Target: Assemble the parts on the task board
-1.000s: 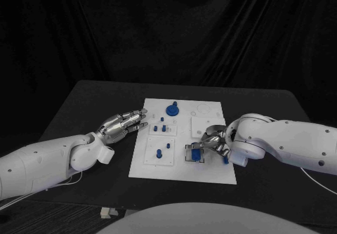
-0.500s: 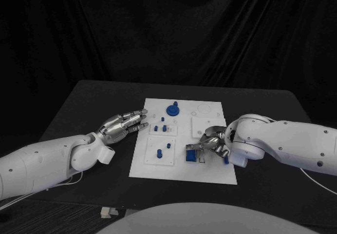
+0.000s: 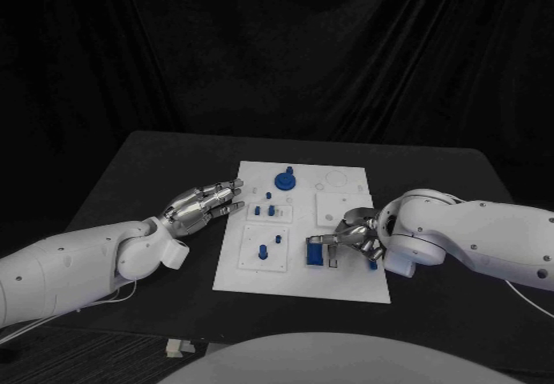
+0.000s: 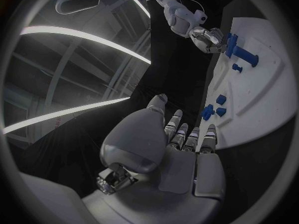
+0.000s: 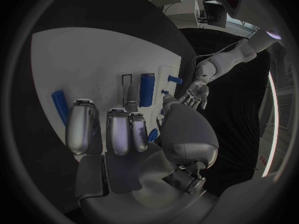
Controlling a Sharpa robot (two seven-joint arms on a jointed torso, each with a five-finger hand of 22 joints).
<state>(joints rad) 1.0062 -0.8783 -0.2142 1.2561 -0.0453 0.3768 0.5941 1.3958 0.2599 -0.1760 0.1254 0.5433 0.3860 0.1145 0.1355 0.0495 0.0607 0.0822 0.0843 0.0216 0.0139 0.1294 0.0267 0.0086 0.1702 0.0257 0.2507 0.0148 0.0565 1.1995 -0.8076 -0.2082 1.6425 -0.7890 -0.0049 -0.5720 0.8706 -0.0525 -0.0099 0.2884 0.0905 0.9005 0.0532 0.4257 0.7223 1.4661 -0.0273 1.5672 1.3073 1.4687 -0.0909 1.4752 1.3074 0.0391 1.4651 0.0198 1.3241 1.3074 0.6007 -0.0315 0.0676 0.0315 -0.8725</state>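
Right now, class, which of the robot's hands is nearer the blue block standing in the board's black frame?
Right. The right hand hovers beside the blue block; the left hand lies off the task board's left edge.

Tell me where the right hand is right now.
In the head view the right hand is over the task board on its right side, fingers beside the upright blue block.

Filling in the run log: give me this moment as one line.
left hand: open, beside task board | right hand: over blue part, grip unclear

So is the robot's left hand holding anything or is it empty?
Empty. The left hand lies at the task board's edge with fingers stretched out, nothing between them.
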